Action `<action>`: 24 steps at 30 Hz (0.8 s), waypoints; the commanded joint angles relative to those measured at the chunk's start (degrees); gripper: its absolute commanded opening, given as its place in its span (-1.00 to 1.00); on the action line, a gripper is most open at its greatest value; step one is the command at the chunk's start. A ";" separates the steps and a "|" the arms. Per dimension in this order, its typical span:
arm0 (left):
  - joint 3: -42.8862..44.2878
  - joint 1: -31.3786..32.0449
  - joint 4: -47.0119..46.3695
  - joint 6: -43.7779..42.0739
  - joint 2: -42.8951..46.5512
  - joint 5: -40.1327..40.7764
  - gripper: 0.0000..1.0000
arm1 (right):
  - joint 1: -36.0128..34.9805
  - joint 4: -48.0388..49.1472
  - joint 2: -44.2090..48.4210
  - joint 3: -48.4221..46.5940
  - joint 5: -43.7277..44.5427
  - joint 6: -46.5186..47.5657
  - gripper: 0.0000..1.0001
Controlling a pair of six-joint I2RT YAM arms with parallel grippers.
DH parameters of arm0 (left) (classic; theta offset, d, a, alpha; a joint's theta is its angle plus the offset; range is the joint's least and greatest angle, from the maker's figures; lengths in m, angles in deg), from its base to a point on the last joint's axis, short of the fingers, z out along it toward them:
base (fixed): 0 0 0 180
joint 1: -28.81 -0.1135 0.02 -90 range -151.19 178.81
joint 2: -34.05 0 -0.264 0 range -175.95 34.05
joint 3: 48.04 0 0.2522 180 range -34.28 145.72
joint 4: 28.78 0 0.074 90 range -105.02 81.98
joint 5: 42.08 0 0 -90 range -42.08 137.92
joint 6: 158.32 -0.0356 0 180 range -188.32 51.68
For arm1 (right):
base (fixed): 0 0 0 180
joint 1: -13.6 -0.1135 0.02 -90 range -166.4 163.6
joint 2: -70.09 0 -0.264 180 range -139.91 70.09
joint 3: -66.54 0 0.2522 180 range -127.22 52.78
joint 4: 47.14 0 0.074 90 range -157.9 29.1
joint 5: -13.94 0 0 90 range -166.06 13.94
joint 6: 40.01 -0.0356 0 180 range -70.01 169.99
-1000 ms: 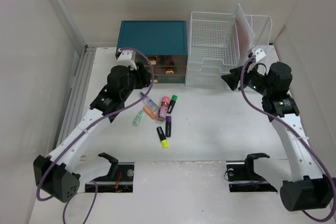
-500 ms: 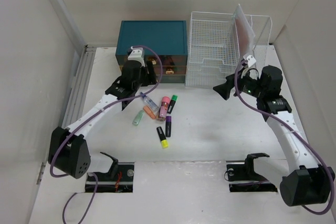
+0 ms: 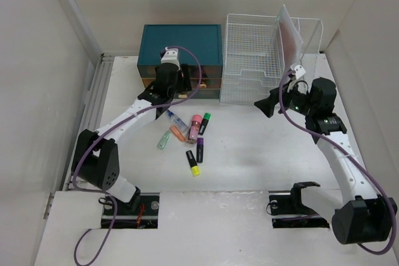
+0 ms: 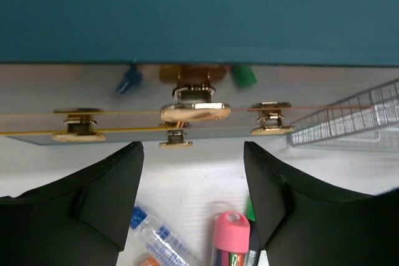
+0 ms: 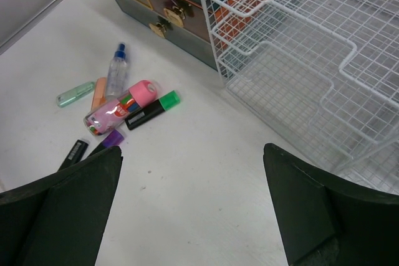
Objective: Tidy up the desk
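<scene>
Grippers were empty: your left gripper stood part-open just short of the brass handle on the teal drawer box; your right gripper gaped wide over the desk. Risk: closing off-centre, you might have missed the handle or shoved the box.

The desk is a flat, smooth white rectangular tabletop, lying level, with a ribbed metal rail along its left edge

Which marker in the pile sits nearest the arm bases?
The black marker with the yellow cap, at the pile's near end, just below-left of the purple-capped marker.
</scene>
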 commanded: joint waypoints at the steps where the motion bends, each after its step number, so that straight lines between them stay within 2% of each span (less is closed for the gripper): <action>1: 3.97 0.66 -3.01 -0.85 -0.95 2.59 0.23 | 1.07 3.77 0.71 0.32 -0.14 -0.11 1.00; 12: 7.14 1.19 -2.39 -0.24 -3.77 8.82 0.14 | 1.60 3.77 0.71 0.85 -0.67 -1.17 1.00; 24: 10.57 1.72 -0.81 -1.29 -6.84 11.46 0.09 | 2.12 3.77 1.77 0.85 -1.28 -1.69 1.00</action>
